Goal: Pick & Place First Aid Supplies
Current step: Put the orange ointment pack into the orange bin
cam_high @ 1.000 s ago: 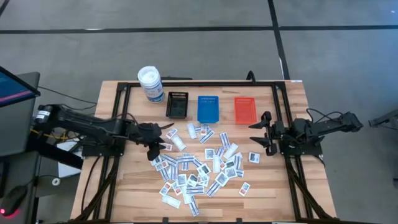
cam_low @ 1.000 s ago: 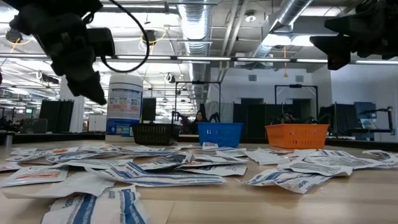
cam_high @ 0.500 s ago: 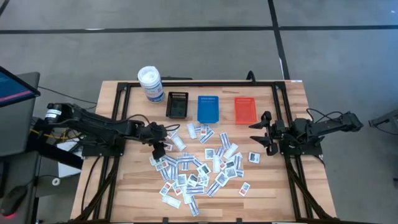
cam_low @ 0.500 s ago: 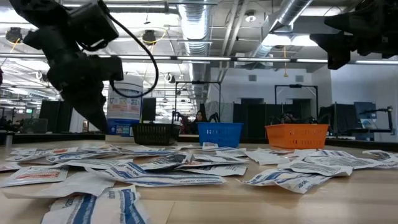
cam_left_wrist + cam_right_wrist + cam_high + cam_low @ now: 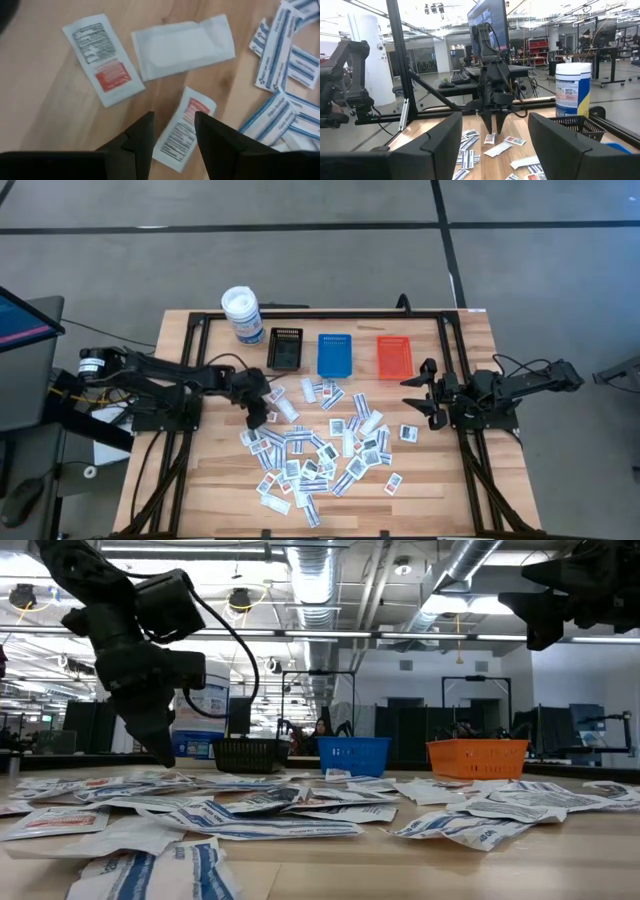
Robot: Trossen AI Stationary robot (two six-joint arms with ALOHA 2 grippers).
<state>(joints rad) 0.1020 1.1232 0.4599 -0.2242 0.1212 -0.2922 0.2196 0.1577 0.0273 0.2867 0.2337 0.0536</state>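
Note:
Several small flat white first aid packets (image 5: 320, 450) lie scattered on the wooden table's middle and near part. My left gripper (image 5: 258, 412) hangs over the pile's far left corner, pointing slantwise down, open. In the left wrist view its fingers (image 5: 174, 125) stand on either side of a red-printed packet (image 5: 182, 131) that lies flat on the wood, just above it. The low view shows its tips (image 5: 163, 752) a little above the table. My right gripper (image 5: 418, 392) waits open at the table's right side, well above the packets.
Along the far side stand a white round canister (image 5: 241, 315), a black tray (image 5: 285, 348), a blue tray (image 5: 335, 354) and an orange tray (image 5: 394, 356). A second red-printed packet (image 5: 102, 57) and a plain white one (image 5: 182, 45) lie just beyond my left fingers.
My left gripper has moved toward the table's right edge and down, tipping more steeply, and now hangs low over the packets at the pile's far left.

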